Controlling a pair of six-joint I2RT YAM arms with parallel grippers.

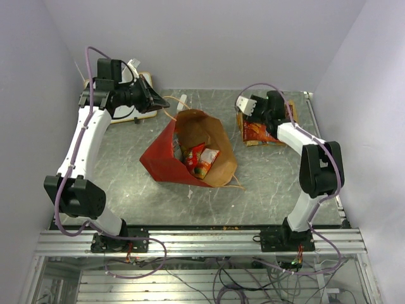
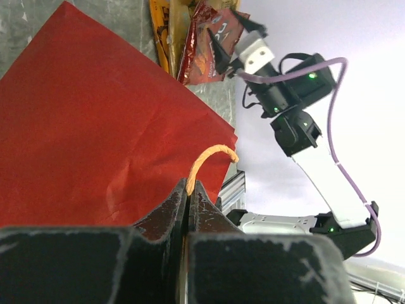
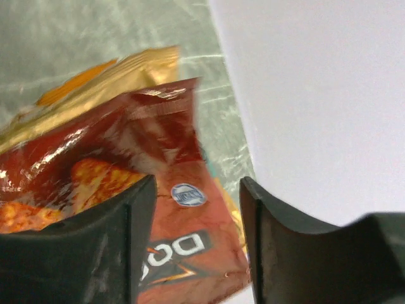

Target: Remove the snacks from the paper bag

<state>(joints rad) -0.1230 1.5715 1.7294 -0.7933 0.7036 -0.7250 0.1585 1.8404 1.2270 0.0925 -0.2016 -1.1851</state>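
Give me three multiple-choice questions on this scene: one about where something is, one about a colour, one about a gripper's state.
1. Where do the packets outside the bag lie? A by the left arm's base. B beneath the right gripper. C on the bag.
2. What colour is the bag's outside? A blue. B white. C red.
3. How is the left gripper? A shut on the bag's handle. B wide open. C shut on a packet.
Key: 1 B, they lie far right under that gripper. 2 C, red paper shows in both views. 3 A, it pinches the tan cord.
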